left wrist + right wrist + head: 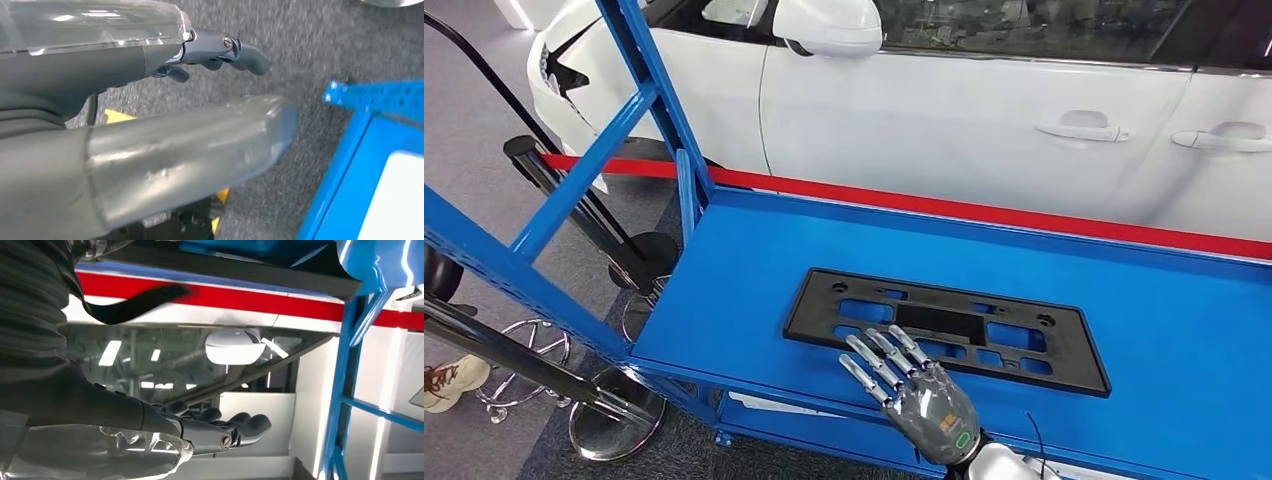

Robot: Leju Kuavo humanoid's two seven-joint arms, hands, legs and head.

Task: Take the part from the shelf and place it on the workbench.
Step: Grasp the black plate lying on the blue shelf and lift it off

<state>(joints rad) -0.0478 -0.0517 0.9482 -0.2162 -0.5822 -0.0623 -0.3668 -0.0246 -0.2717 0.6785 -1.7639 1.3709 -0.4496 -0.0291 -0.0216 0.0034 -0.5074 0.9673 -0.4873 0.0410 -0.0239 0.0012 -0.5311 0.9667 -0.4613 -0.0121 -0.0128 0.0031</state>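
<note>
- Nearest to us in the head view, our right hand [921, 396] reaches up from below with its fingers [879, 356] stretched out flat and apart, grasping nothing — the fingertips lie over the near edge of the part.
- The right wrist view shows the same hand [210, 430] extended with fingers straight and nothing in it.
- In the left wrist view our left hand [210, 52] hangs over grey carpet [310, 45], fingers open with nothing held.
- The part — a flat black plastic licence plate bracket [944, 325] with rectangular cut-outs — lies flat on the blue shelf [1164, 330], near its front edge.
- To the left, the shelf's blue uprights [659, 90] rise, with chrome stool bases [614, 415] on the floor beside them.
- Behind the shelf runs a red barrier strip [984, 210].
- Farthest off stands a white car [944, 110], its door handles and mirror in sight.
</note>
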